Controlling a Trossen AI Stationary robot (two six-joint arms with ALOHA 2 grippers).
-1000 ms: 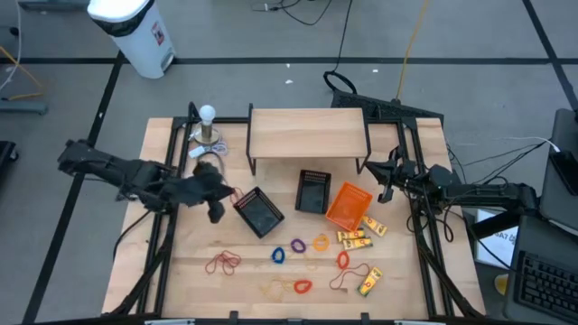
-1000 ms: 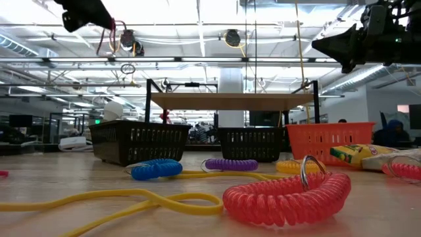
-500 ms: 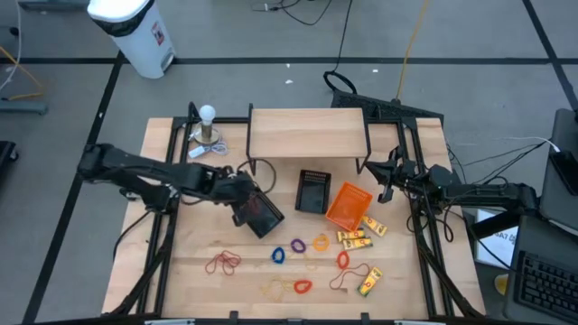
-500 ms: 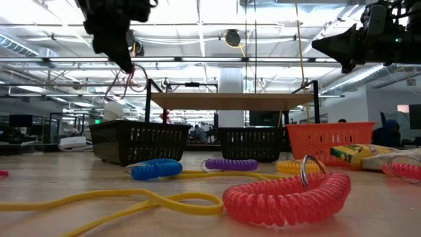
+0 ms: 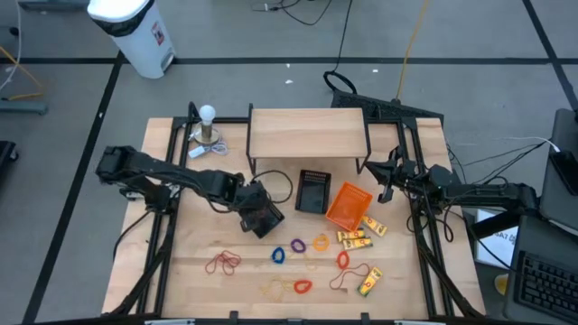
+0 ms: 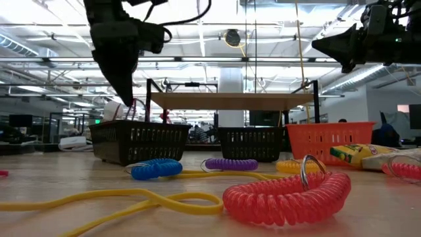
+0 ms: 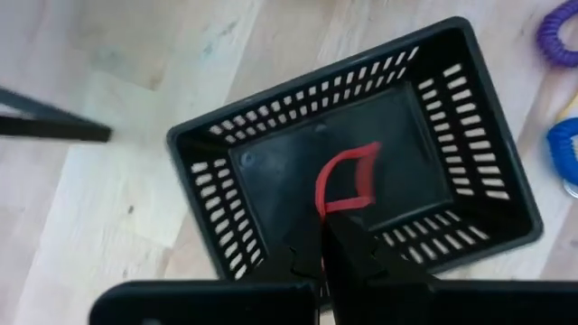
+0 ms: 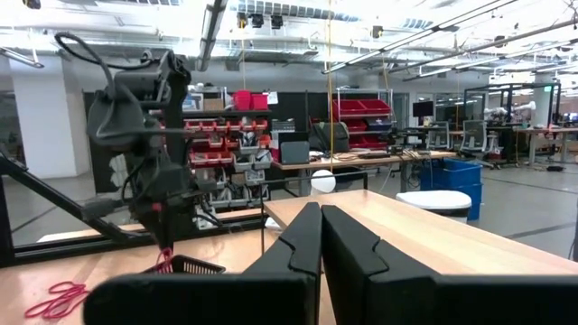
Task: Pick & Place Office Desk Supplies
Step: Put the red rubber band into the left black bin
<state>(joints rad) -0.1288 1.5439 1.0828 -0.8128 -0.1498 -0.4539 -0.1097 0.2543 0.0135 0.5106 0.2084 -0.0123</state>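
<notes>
The left gripper (image 7: 327,236), pinched shut on a red rubber band (image 7: 343,181), has moved over the black mesh tray (image 5: 259,213) at mid-frame w/ it, so dropping comes next; right gripper (image 5: 386,181) waits shut, right side.

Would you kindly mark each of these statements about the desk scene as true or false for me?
1. The left end effector is shut on a red rubber band above the black mesh tray. True.
2. The orange tray sits to the left of both black trays. False: it lies to their right in the high view.
3. The right end effector holds a yellow packet. False: it is shut on nothing, waiting at the table's right edge.
4. A white ball on a stand stands near the table's far left corner. True.
5. The yellow packets lie inside the orange tray. False: they lie on the table beside it.
</notes>
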